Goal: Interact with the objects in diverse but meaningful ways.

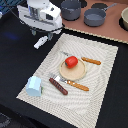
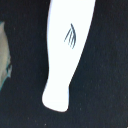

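The hand (image 1: pixel 40 31) hovers over the white piece (image 1: pixel 41 42) lying on the dark tabletop (image 1: pixel 20 60) beside the mat (image 1: pixel 100 70); I cannot tell its opening. An off-centre pinch could flick the smooth piece away

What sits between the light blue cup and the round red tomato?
The dark brown sausage lies between the light blue cup and round red tomato, seen in the exterior view.
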Available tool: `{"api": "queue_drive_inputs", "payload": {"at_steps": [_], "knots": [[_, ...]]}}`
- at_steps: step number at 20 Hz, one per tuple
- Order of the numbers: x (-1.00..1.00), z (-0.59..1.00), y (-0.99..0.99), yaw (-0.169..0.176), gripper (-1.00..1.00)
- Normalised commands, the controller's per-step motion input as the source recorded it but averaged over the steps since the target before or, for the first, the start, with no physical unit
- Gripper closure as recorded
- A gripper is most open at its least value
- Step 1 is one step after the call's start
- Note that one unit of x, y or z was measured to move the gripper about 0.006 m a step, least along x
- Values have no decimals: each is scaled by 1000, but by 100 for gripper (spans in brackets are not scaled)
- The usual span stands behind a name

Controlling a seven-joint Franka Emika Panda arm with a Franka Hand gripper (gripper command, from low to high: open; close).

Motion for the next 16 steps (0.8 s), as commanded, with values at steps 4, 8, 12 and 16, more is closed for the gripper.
{"api": "queue_drive_inputs", "payload": {"at_steps": [4,8,12,16], "knots": [[-189,-355,0,54,100],[-180,-386,0,62,100],[-161,-383,0,64,100],[-112,-327,0,67,100]]}}
